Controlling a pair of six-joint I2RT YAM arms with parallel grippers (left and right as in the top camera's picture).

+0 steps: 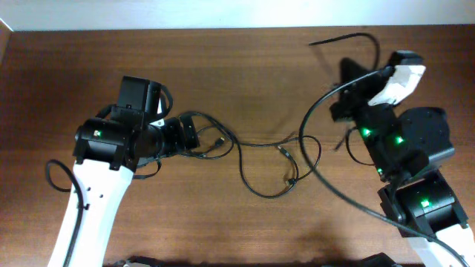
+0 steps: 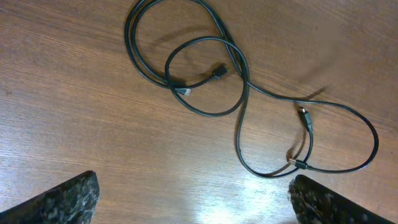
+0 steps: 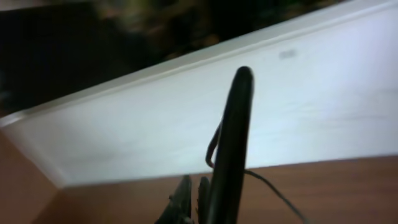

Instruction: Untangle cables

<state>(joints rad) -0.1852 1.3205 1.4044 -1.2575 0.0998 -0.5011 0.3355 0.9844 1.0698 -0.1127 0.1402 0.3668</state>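
Cables on table just ahead of wide-apart left gripper; right gripper pressed together.

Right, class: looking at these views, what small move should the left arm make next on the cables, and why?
Probably lower the left gripper toward the cables where the loops cross. Its jaws stand open and empty above the table, the cords lie tangled just ahead of it, and the right gripper is shut and well off to the side.

We find bare table far-left and near-centre — cables sprawl mid-table, and a thick wire off the right arm sweeps near-right.
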